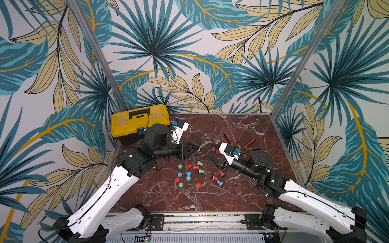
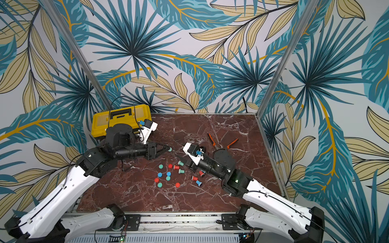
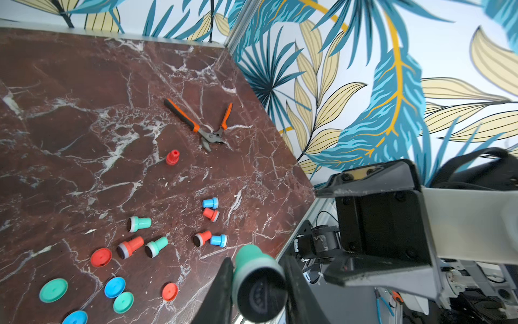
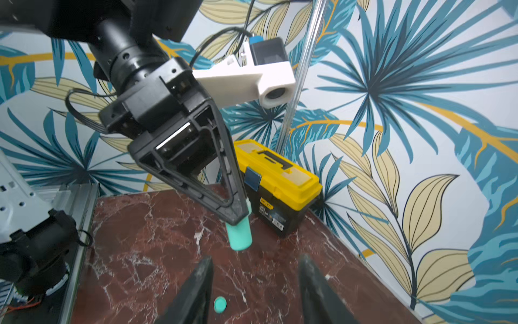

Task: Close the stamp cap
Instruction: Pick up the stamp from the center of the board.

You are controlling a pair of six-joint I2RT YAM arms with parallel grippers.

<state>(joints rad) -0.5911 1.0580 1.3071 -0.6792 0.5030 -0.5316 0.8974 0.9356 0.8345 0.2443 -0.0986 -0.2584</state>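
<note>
My left gripper is shut on a green stamp, held above the table near its middle. The stamp's dark printing face is bare and turned toward the left wrist camera. In the right wrist view the stamp's green handle sticks out below the left fingertips. My right gripper stands open and empty just to the right of it, a short gap away. A green cap lies on the table below the right fingers. Several loose caps lie in front, among them a green one.
Several uncapped stamps lie on the marble table beside the caps, among them a red one and a blue one. A red stamp sits by the right gripper. Orange-handled pliers lie behind it. A yellow toolbox stands at the back left.
</note>
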